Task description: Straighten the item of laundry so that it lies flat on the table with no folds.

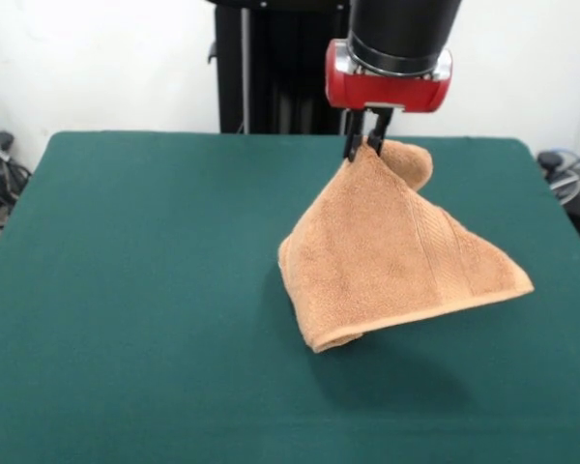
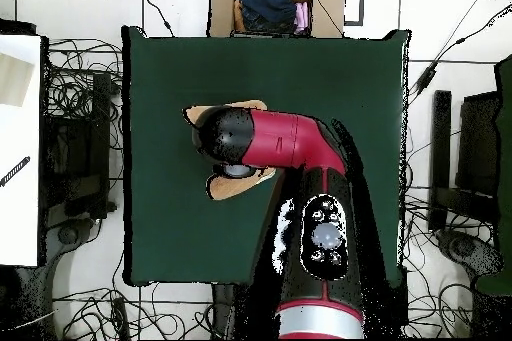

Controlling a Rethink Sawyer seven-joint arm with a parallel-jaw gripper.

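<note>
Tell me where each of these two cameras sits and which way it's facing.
Front view: across the dark green felt-covered table, facing the robot; the red and black arm's gripper pinches the peach-orange terry towel, lifted off the cloth.
Overhead view: above, looking straight down; the arm covers most of the towel.
Both show the same table, arm and towel, turned half round.

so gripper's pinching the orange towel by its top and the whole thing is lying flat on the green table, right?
Not flat. In the front view the gripper holds the towel lifted, hanging in a draped, folded shape above the green table. The pinch at its top is right.
</note>
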